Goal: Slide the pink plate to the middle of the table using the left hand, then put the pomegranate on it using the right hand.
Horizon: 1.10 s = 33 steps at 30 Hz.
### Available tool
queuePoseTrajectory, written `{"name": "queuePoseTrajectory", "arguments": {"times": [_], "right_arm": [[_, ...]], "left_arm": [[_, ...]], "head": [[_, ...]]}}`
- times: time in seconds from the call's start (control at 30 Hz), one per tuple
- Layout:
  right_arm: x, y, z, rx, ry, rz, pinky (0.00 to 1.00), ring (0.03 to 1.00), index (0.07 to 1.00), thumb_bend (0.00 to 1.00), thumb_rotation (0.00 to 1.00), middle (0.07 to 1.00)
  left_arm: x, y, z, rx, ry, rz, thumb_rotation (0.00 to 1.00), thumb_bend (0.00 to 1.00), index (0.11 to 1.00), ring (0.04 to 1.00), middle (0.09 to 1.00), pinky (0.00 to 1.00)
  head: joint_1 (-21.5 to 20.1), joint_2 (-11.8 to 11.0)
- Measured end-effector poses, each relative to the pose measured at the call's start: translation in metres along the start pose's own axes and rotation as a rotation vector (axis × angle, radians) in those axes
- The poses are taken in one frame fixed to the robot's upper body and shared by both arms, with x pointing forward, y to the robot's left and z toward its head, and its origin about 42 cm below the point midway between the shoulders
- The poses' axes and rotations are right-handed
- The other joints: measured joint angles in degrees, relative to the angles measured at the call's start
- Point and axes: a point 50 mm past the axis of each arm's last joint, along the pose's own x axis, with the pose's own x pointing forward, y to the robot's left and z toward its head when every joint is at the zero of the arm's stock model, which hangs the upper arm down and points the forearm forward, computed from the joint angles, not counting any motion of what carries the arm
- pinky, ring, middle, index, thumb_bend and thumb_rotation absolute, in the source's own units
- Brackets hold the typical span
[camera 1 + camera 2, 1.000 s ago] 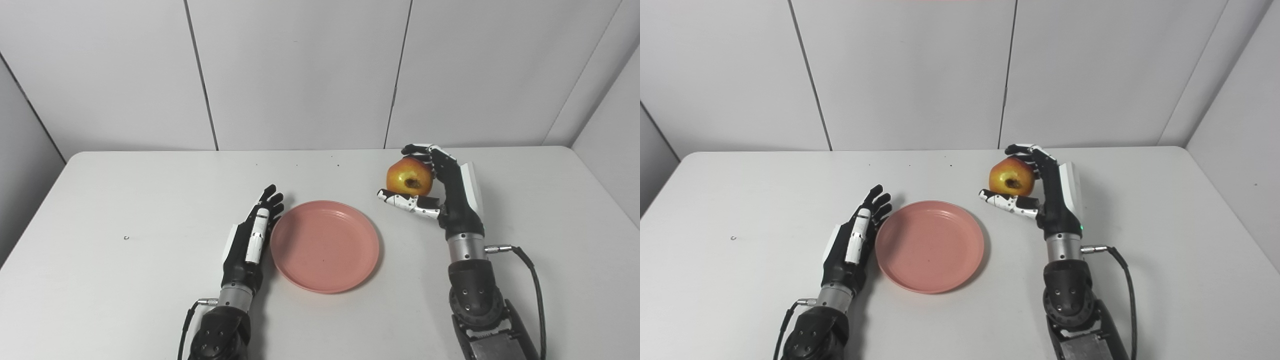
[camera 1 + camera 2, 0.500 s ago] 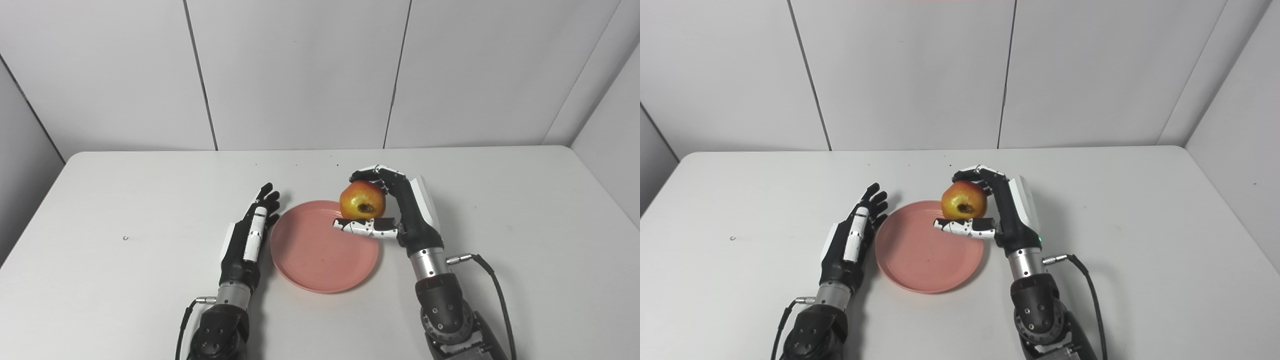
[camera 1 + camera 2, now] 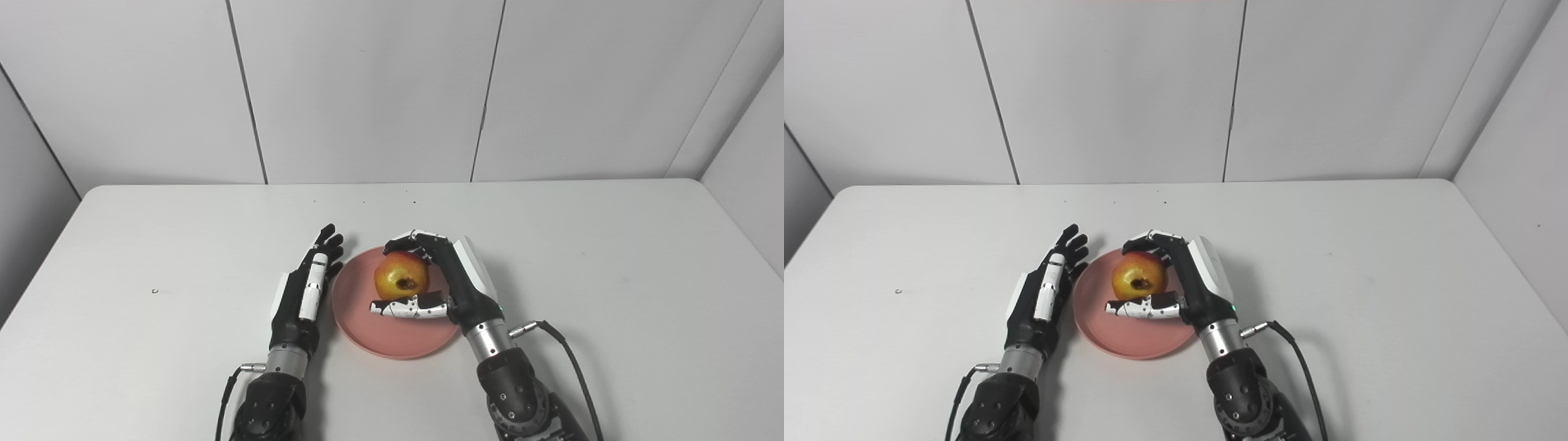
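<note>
The pink plate lies near the middle of the white table. A yellow-red pomegranate is over the plate's middle, with my right hand shut on it, fingers over its top and thumb under its front. I cannot tell whether the fruit touches the plate. My left hand lies open on its edge on the table just left of the plate's rim, fingers pointing away from me.
Grey wall panels stand behind the table's far edge. A black cable trails from my right wrist. A tiny speck lies on the left part of the table.
My right hand carried the pomegranate leftward and toward me, from right of the plate to over its middle, and lowered it. The left hand stays beside the plate.
</note>
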Motion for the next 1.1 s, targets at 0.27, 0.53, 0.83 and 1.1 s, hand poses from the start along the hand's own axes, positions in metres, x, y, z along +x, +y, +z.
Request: {"name": "queuePoseTrajectory", "arguments": {"times": [0.27,0.53,0.83,1.1], "right_arm": [[-0.002,0.008,-0.006,-0.037,0.003,0.035,0.34,0.39,0.553,0.5,0.0,0.488],[-0.004,0.01,-0.013,-0.074,0.005,0.055,0.31,0.396,0.528,0.51,0.0,0.495],[-0.005,0.008,-0.011,-0.12,-0.014,0.065,0.64,0.71,0.499,0.5,0.15,0.713],[-0.006,0.009,-0.011,-0.148,-0.048,0.078,0.69,0.763,0.499,0.5,0.16,0.756]], "left_arm": [[0.0,0.0,0.0,0.015,-0.001,0.0,1.0,0.27,0.887,0.918,0.916,0.89],[0.0,0.0,0.0,0.015,-0.001,0.0,1.0,0.27,0.884,0.916,0.913,0.89],[0.0,0.0,0.0,0.015,-0.002,0.0,1.0,0.26,0.887,0.928,0.92,0.91],[0.0,0.0,0.0,0.013,-0.002,-0.002,1.0,0.26,0.883,0.923,0.918,0.91]], "head": [[-0.1,0.0],[-0.2,0.1],[-0.1,0.3],[-0.2,0.4]]}}
